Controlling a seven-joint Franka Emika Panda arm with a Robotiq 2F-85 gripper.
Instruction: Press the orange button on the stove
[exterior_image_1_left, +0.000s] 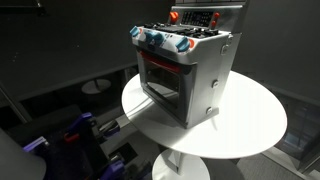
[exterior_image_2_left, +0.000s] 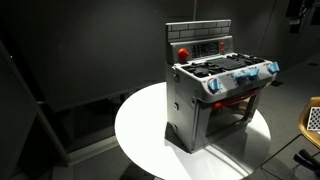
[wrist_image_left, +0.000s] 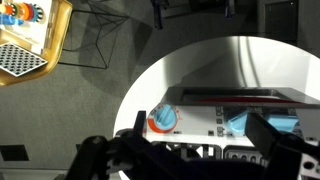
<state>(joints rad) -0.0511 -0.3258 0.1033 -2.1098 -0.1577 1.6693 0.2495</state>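
The stove is a small silver-grey toy range with blue knobs, a dark oven window and a grey back panel. It stands on a round white table and shows in both exterior views. The orange button sits at one end of the back panel. In the wrist view my gripper is open, its dark fingers spread above the stove's knob row and touching nothing. The button is out of the wrist view. The gripper does not show in the exterior views.
A yellow chair with a checkered board on it stands beyond the table and shows at an exterior view's edge. Purple and black equipment sits low beside the table. Dark walls surround the scene.
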